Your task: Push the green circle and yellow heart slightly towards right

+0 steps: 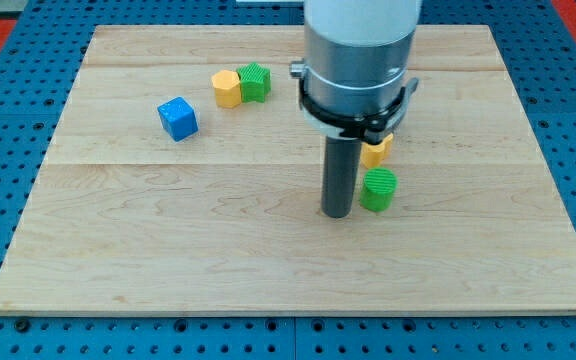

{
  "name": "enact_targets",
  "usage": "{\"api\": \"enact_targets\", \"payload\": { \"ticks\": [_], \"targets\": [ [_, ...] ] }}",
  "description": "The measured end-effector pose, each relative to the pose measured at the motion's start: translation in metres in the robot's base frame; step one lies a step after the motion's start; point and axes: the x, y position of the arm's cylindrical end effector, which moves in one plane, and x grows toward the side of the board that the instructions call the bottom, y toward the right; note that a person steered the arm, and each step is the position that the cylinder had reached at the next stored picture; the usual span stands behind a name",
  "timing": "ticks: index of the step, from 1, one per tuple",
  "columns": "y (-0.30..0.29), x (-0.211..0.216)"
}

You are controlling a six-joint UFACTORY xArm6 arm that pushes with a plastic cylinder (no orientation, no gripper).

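Note:
The green circle sits right of the board's middle. The yellow heart lies just above it, partly hidden behind the arm's grey body. My tip rests on the board right beside the green circle's left side, touching or nearly touching it, and below-left of the yellow heart.
A blue cube lies at the upper left. A yellow hexagon block and a green block sit touching each other near the top middle. The wooden board lies on a blue perforated table.

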Motion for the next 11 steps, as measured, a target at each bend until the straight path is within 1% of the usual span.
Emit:
{"api": "enact_targets", "payload": {
  "ticks": [1, 2, 3, 4, 6, 8, 9, 10, 11],
  "targets": [
    [0.021, -0.005],
    [0.038, 0.000],
    [-0.033, 0.000],
    [-0.043, -0.038],
    [-0.011, -0.058],
    [0.044, -0.062],
    [0.035, -0.063],
    [-0.044, -0.080],
    [-0.065, -0.128]
  ]
}}
